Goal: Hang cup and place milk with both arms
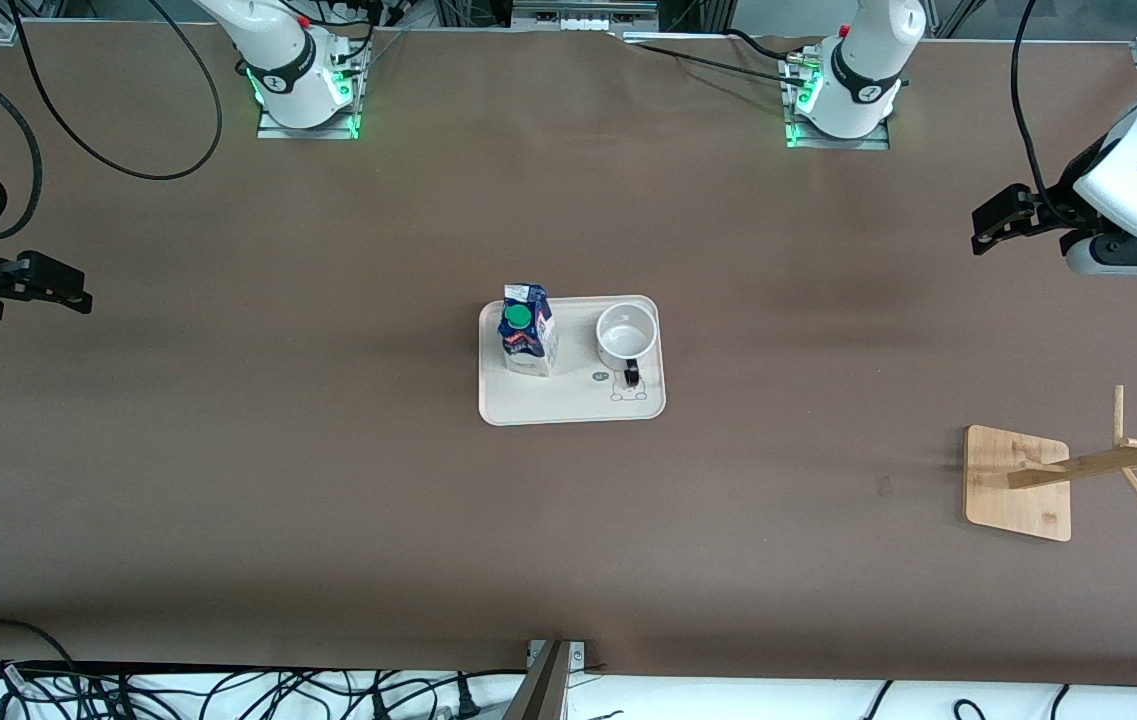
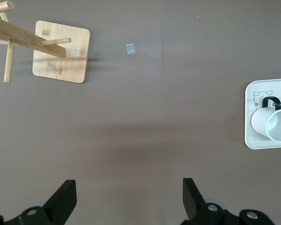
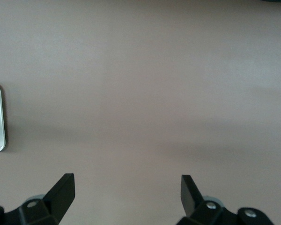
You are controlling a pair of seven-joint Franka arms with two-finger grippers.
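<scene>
Black left end effector (image 2: 126, 197) and right end effector (image 3: 126, 194) gape, empty.

Even, soft overhead light on a matte brown table, with no harsh glare.

We see the table (image 1: 328, 480) evenly lit, with only faint, blurred shadows: a soft dark band beside the wooden rack (image 1: 1018, 483) and a pale one near the tray (image 1: 568, 405). Green lamps glow at both arm bases. In the wrist views we find broad, diffuse shadow bands across the cloth, and the dark fingers (image 2: 63, 199) (image 3: 61, 192) look slightly soft. The cup (image 2: 271, 124) stays bright but not blown out.
</scene>
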